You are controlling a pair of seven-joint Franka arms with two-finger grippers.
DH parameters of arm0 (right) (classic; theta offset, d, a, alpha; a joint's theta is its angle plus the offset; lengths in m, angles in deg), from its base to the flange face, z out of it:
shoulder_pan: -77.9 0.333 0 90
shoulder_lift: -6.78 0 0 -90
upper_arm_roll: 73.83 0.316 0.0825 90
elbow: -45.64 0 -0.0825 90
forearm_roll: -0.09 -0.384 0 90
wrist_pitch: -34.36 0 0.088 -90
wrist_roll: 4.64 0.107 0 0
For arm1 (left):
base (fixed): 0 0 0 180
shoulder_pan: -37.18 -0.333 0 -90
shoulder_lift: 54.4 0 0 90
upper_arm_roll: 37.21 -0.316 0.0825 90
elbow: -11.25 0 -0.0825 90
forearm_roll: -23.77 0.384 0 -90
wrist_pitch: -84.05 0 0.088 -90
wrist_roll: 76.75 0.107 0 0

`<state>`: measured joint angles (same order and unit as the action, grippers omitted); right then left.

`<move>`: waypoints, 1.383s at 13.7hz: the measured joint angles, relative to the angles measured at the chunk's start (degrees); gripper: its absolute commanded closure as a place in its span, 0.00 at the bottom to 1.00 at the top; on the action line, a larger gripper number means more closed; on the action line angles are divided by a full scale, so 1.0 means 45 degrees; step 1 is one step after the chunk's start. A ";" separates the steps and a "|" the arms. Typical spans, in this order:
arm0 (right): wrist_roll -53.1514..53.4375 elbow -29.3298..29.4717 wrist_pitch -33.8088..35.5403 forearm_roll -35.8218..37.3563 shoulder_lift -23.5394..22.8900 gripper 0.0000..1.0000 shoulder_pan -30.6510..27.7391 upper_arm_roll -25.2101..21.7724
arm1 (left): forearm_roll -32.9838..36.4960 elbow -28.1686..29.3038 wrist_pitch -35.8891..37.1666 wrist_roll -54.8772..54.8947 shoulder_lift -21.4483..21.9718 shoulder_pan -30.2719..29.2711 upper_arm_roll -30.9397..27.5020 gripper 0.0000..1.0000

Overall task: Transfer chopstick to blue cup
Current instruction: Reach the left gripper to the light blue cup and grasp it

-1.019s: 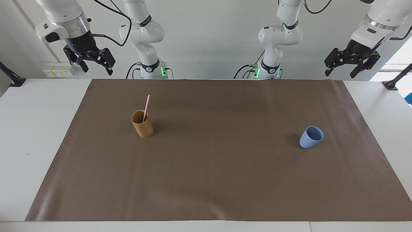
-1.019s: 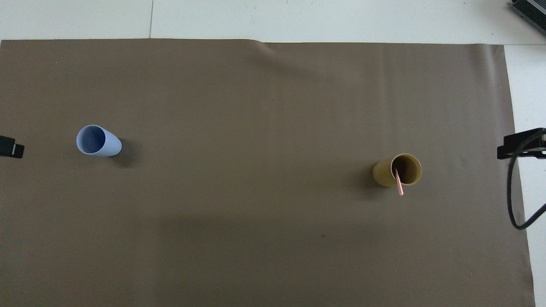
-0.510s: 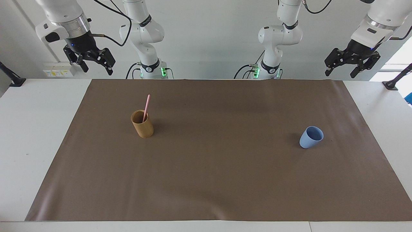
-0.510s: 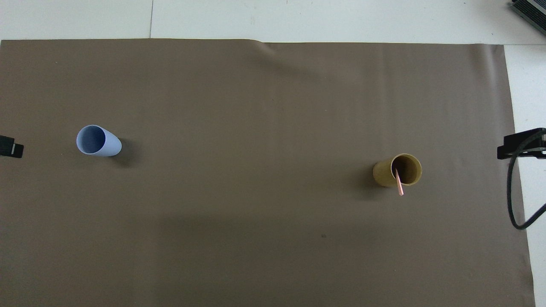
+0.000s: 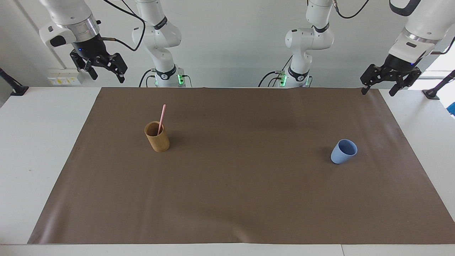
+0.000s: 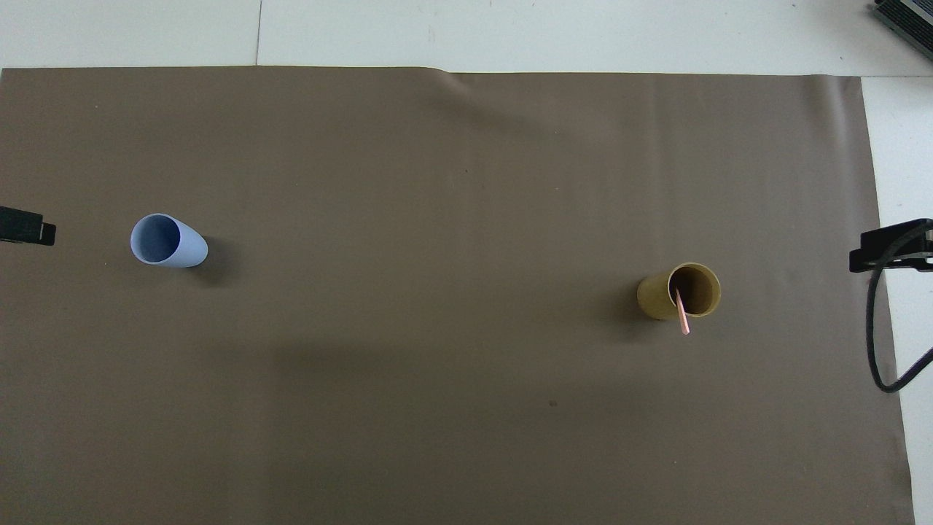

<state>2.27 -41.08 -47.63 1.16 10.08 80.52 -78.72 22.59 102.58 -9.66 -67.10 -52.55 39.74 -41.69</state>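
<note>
Your thin pale pink chopstick (image 5: pixel 162 117) stands in the tan wooden cylindrical cup (image 5: pixel 157 137). The smooth light blue tapered cup (image 5: pixel 343 151) sits well apart. Left gripper (image 5: pixel 379 89) and right gripper (image 5: pixel 106 76) hang spread wide, empty.

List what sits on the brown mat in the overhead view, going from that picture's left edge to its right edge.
blue cup → tan cup, with the pink chopstick standing in it, leaning on the rim nearest the robots.
</note>
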 measured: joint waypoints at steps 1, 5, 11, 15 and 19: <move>0.0000 0.0000 0.0000 0.0000 0.0000 0.00 0.0000 0.0000 | 0.0000 0.0559 -0.0732 0.0165 -0.0067 -0.0067 -0.0009 0.00; 0.0000 0.0000 0.0000 0.0000 0.0000 0.00 0.0000 0.0000 | -0.0006 0.2386 -0.3149 0.0615 -0.0638 -0.0444 -0.0013 0.00; 0.0000 0.0000 0.0000 0.0000 0.0000 0.00 0.0000 0.0000 | -0.0281 0.3001 -0.4620 0.0696 -0.1998 -0.0613 -0.0003 0.07; 0.0000 0.0000 0.0000 0.0000 0.0000 0.00 0.0000 0.0000 | -0.0445 0.3609 -0.6036 0.0829 -0.3015 -0.0904 -0.0013 0.26; 0.0000 0.0000 0.0000 0.0000 0.0000 0.00 0.0000 0.0000 | -0.1172 0.4347 -0.6969 0.0959 -0.3207 -0.1016 0.0038 0.93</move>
<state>2.27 -41.08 -47.63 1.16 10.08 80.52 -78.72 17.32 122.14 -41.02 -62.78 -66.98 35.17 -41.52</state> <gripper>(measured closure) 0.000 0.366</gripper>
